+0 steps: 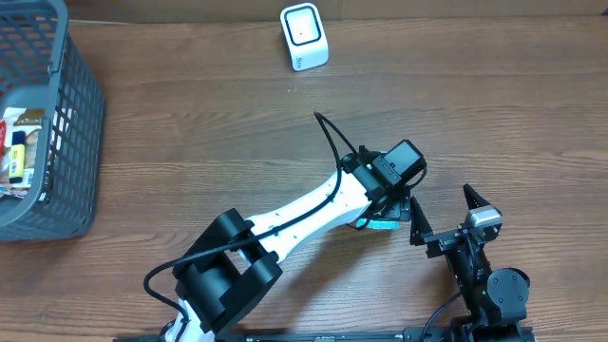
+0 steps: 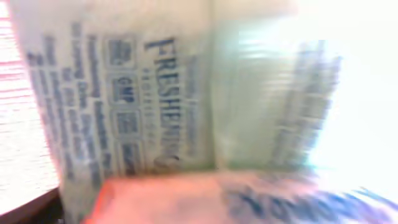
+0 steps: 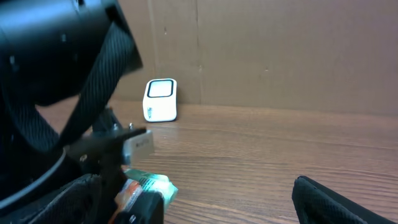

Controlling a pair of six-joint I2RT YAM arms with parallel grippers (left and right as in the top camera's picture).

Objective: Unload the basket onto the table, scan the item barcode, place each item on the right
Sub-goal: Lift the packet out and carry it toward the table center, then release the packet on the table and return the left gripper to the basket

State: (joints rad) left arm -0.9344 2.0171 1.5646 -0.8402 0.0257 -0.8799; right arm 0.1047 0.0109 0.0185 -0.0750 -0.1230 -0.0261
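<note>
The step in hand looks like the put-down. The left tool (image 1: 391,204) hangs right over the packet (image 1: 378,225), which seems to lie on the tabletop (image 1: 190,123), just beside the right tool (image 1: 444,217) and well apart from the scanner (image 1: 304,36). Whether the left tool grasps the packet I cannot tell, as its wrist view is a blur of print. The right tool stands released, holding nothing. Next, I judge, the left tool draws back from the packet.
</note>
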